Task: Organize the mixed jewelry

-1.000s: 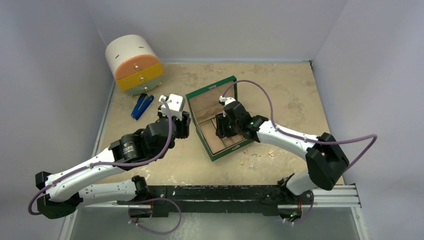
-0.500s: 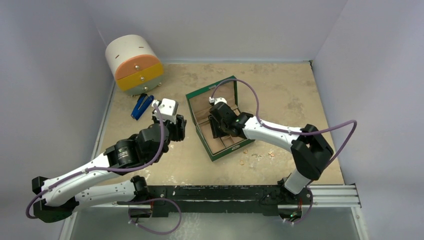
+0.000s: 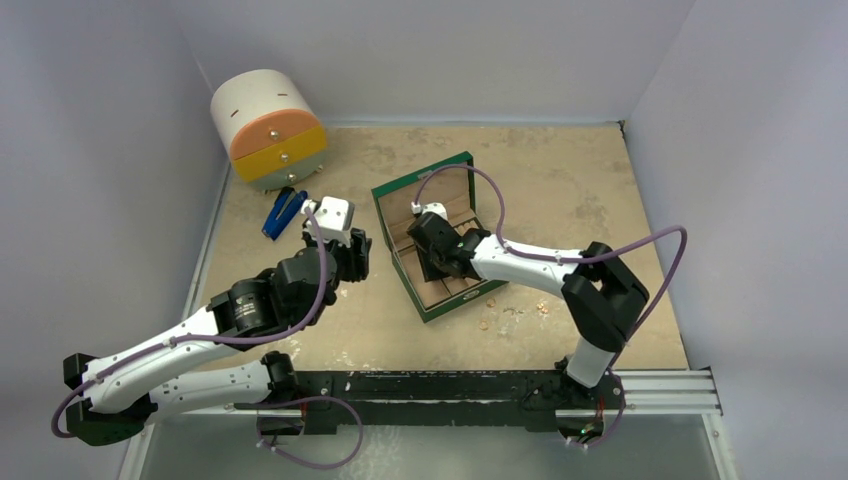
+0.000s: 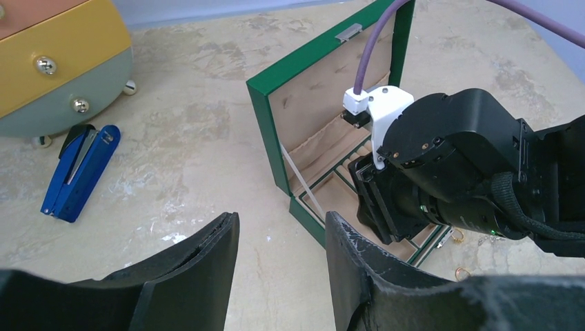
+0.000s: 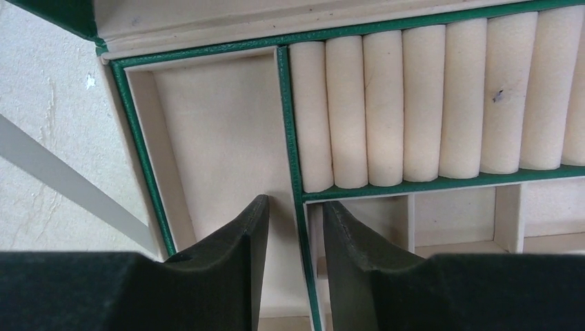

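Two grippers: both have their jaws apart, with nothing between the fingers.
Right gripper (image 5: 295,207): low inside the green box (image 3: 460,303). Its fingers are a narrow gap apart, one over the plain left compartment (image 5: 214,138) and the other over a small cell. The green divider (image 5: 286,117) shows in the gap. Nothing is pinched.
Left gripper (image 4: 281,227): over bare table to the left of the box, clear of it. The jaws are released with a wider gap, and nothing is held.
Box: open, with the lid (image 4: 331,89) upright on its far side and a cream lining. A row of padded ring rolls (image 5: 428,96) runs along the back, with small cells in front of it. A pale strap (image 4: 303,183) links lid and base at the left end.
Mixed jewelry (image 3: 543,308): tiny gold-coloured pieces lie scattered on the table just beside the box's near right side, outside it. The left wrist view shows a gold-coloured ring (image 4: 460,274) lying flat near the box corner, below the right arm. The other pieces are too small to tell apart.
Blue-handled tool (image 3: 283,212): on the table, beyond the left gripper and well apart from the box.
Round drawer cabinet (image 3: 268,130): in the far left corner, just behind the tool, with orange, yellow and pale green drawer fronts.
Table (image 3: 560,180): mottled beige, with pale walls on three sides.
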Motion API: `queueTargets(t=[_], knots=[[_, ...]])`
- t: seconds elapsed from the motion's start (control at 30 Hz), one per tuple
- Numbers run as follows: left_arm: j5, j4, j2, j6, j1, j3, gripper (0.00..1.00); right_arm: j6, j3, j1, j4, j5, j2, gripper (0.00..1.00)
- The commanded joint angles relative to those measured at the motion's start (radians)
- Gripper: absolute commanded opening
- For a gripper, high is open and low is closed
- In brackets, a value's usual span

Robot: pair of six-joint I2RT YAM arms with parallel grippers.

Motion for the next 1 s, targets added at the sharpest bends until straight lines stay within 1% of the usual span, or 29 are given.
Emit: queueTargets(t=[0.0,0.13,0.3,0.57,0.83,0.97], knots=[[-0.026,0.024,-0.009,0.007,-0.001,-0.006,0.49,0.036,0.017,0.011,0.001,-0.003,0.04,0.37],[-0.031,0.022,-0.008,0.007,-0.001,-0.007,0.49,0.043,0.03,0.011,-0.017,0.01,0.023,0.37],[-0.035,0.022,-0.01,0.006,-0.001,-0.006,0.49,0.052,0.033,0.012,-0.03,0.023,-0.041,0.38],[-0.03,0.02,0.001,0.002,-0.001,-0.005,0.48,0.056,0.013,0.012,-0.072,0.029,-0.196,0.4],[-0.058,0.016,0.006,-0.005,-0.001,-0.004,0.46,0.039,-0.063,0.002,-0.127,0.161,-0.407,0.43],[-0.077,0.013,0.003,-0.008,-0.001,-0.004,0.46,0.04,-0.116,-0.045,-0.166,0.22,-0.503,0.44]])
